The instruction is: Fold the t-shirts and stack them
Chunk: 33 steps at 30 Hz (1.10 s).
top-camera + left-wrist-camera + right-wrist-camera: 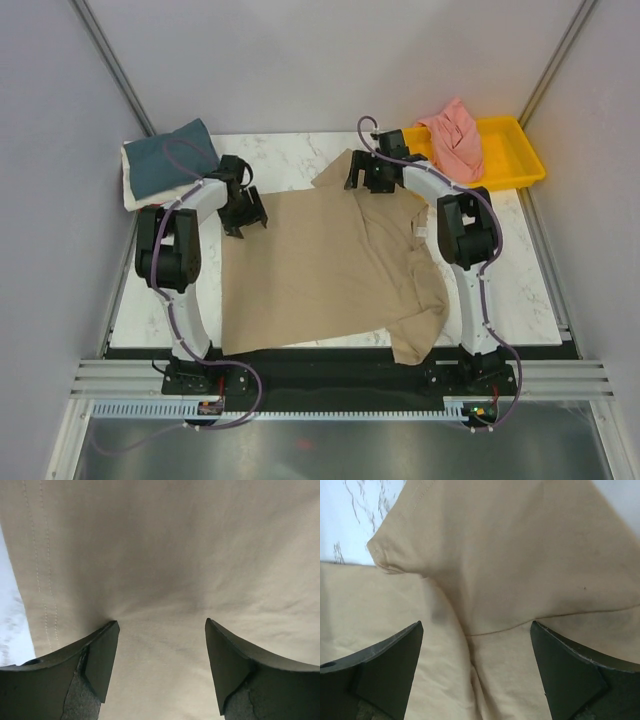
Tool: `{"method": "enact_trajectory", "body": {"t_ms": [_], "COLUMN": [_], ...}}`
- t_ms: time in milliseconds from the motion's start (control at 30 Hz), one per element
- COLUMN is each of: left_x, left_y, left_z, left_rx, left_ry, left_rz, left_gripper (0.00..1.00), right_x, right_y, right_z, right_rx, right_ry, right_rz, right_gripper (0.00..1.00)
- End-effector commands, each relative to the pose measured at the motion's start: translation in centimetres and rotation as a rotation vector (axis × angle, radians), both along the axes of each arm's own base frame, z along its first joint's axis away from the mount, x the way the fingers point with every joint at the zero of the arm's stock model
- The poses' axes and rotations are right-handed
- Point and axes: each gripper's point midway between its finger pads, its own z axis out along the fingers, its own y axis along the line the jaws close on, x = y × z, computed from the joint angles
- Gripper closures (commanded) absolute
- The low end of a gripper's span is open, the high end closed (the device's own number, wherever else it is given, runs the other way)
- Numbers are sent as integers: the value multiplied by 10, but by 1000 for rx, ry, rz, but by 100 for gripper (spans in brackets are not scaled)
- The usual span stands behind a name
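A tan t-shirt lies spread over the middle of the white marble table, one sleeve hanging over the near edge. My left gripper is open at the shirt's far left corner; in the left wrist view the jaws stand wide apart with cloth under them, near the stitched hem. My right gripper is open over the far right sleeve; in the right wrist view the sleeve and its seam lie between the fingers. A slate-blue shirt lies folded on a cream one at the far left. A salmon-pink shirt lies crumpled in the tray.
A yellow plastic tray stands at the far right corner. Grey walls close in the table on the left, right and back. Bare marble shows to the right of the tan shirt.
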Motion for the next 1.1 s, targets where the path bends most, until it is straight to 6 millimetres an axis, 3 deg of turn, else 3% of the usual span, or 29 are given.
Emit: {"method": "enact_trajectory", "body": {"t_ms": [0, 67, 100, 167, 200, 233, 300, 333, 400, 467, 500, 567, 600, 633, 667, 700, 733, 767, 800, 833, 867, 900, 933, 967, 1000, 1033, 1067], "left_x": [11, 20, 25, 43, 48, 65, 73, 87, 94, 98, 98, 91, 87, 80, 75, 69, 55, 48, 40, 23, 10, 4, -18, -32, -38, -59, -69], "left_y": [56, 82, 88, 98, 101, 104, 105, 104, 105, 101, 100, 94, 92, 90, 85, 82, 79, 71, 67, 63, 55, 50, 44, 40, 36, 33, 25], "left_z": [-8, -8, -6, -2, 0, 12, 9, 21, 24, 36, 51, 63, 70, 91, 100, 112, 129, 140, 148, 137, 162, 164, 145, 157, 159, 136, 133], "left_rx": [175, 241, 246, 251, 258, 275, 284, 282, 289, 272, 266, 256, 253, 248, 245, 243, 241, 233, 229, 221, 195, 172, 131, 92, 61, 33, -19], "left_ry": [43, 64, 60, 36, 37, -3, 14, -25, -31, -50, -79, -95, -106, -140, -157, -177, -206, -234, -255, -226, -294, -322, -281, -327, -357, -307, -308], "left_rz": [29, 40, 45, 46, 38, 40, 11, 11, 8, 6, 10, 3, 1, 0, -6, -8, -9, -11, -14, -25, -17, -18, -31, -6, -2, -2, 11], "left_gripper": [23, 23, 23, 23, 23, 23, 23, 23, 23, 23, 23, 22, 22, 22, 22, 22, 22, 22, 22, 21, 22, 22, 22, 22, 22, 22, 23], "right_x": [13, 29, 32, 52, 66, 72, 91, 100, 111, 121, 122, 123, 122, 121, 118, 113, 110, 106, 99, 93, 87, 72, 62, 53, 28, 17, 2], "right_y": [-14, -22, -24, -27, -26, -31, -33, -32, -30, -22, -17, -9, -4, -4, -1, 0, 1, 2, 3, 2, 2, -2, -3, -9, -16, -28, -36], "right_z": [-34, -33, -48, -40, -40, -40, -35, -29, -23, -4, 6, 28, 50, 56, 83, 89, 100, 126, 131, 140, 149, 163, 169, 173, 175, 171, 167], "right_rx": [-41, -15, -8, 18, 28, 23, 41, 68, 95, 144, 170, 223, 239, 249, 267, 277, 287, 301, 308, 311, 312, 311, 303, 288, 271, 232, 207], "right_ry": [49, 51, 74, 47, 24, 21, -16, -43, -74, -134, -151, -200, -233, -249, -286, -287, -301, -334, -325, -325, -332, -334, -333, -333, -313, -300, -277], "right_rz": [-54, -106, -116, -147, -152, -171, -199, -198, -216, -193, -176, -127, -108, -98, -80, -67, -56, -43, -31, -27, -20, -15, -17, -29, -42, -90, -123], "right_gripper": [3, 3, 3, 3, 3, 2, 2, 2, 2, 2, 2, 2, 2, 2, 2, 2, 2, 2, 2, 2, 2, 2, 2, 2, 2, 2, 2]}}
